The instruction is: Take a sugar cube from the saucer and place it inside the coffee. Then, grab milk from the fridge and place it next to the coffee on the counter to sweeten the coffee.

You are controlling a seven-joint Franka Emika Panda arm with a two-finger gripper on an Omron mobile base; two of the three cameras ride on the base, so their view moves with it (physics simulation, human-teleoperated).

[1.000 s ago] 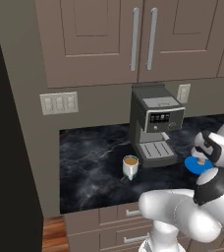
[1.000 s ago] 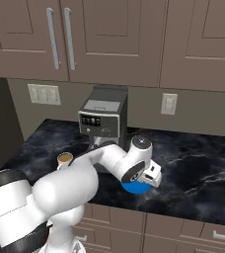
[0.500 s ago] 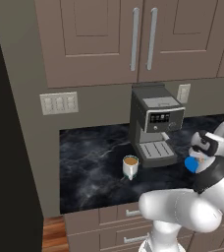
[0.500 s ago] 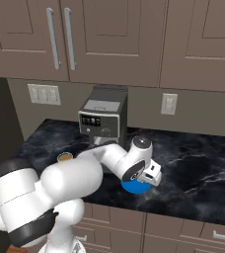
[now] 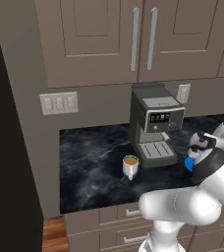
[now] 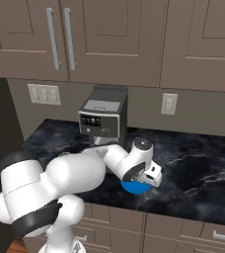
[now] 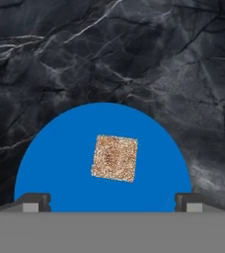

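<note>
Sugar cube [image 7: 114, 158], speckled brown and square, lies mid-saucer on the flat bright blue saucer [image 7: 55, 163] near the black marble counter's [image 7: 134, 59] front edge. Wide-open empty gripper [image 7: 109, 201] has stayed about as high above it. White coffee mug [image 5: 130, 167] stands by the black-and-grey coffee machine [image 5: 153, 123].

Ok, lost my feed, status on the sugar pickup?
Tool open above the saucer. Sugar cube lies centred between the fingers, not gripped. Nothing in the way.
</note>
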